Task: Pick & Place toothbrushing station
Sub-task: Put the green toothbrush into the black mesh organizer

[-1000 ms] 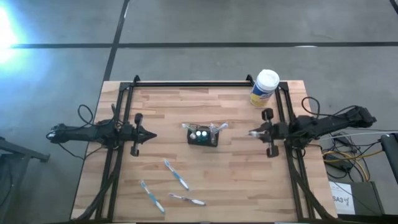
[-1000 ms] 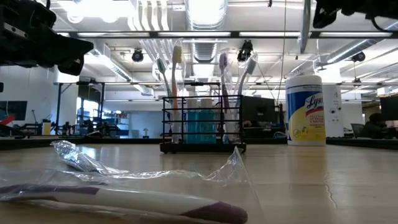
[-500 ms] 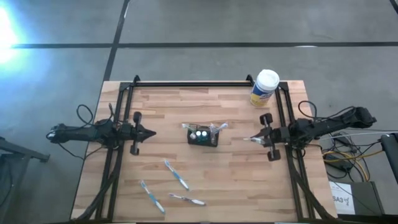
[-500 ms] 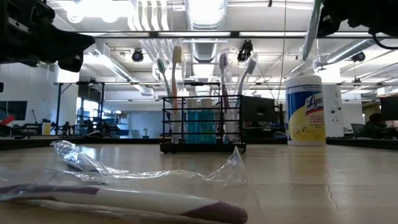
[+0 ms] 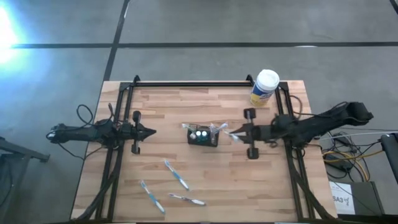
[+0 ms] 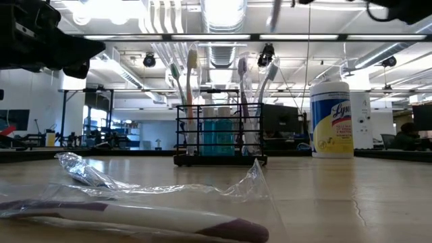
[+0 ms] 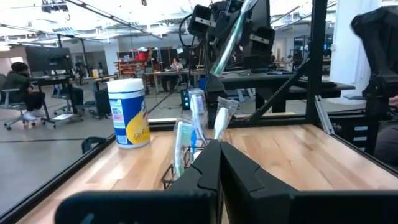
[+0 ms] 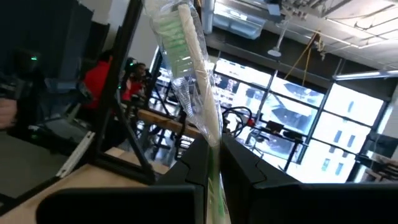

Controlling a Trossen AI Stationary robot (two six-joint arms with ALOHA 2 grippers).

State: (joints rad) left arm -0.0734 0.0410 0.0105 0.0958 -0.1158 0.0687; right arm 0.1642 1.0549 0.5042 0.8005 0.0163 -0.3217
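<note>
Your right gripper (image 5: 231, 134) has its jaws pinched on a plastic-wrapped toothbrush (image 8: 186, 74) with green bristles, held above the desk (image 5: 236, 180) just beside the toothbrushing station (image 5: 203, 137). That station is a small black wire-mesh box, upright, with several toothbrushes standing in it and teal tubes showing behind the mesh. It sits between your two grippers. Your left gripper (image 5: 152, 133) has its jaws pressed together on nothing, well apart from the station on its other side. Farther out, three wrapped toothbrushes (image 5: 176, 173) lie flat on the desk, and a white-lidded wipes canister (image 5: 264, 88) stands behind the right arm.
</note>
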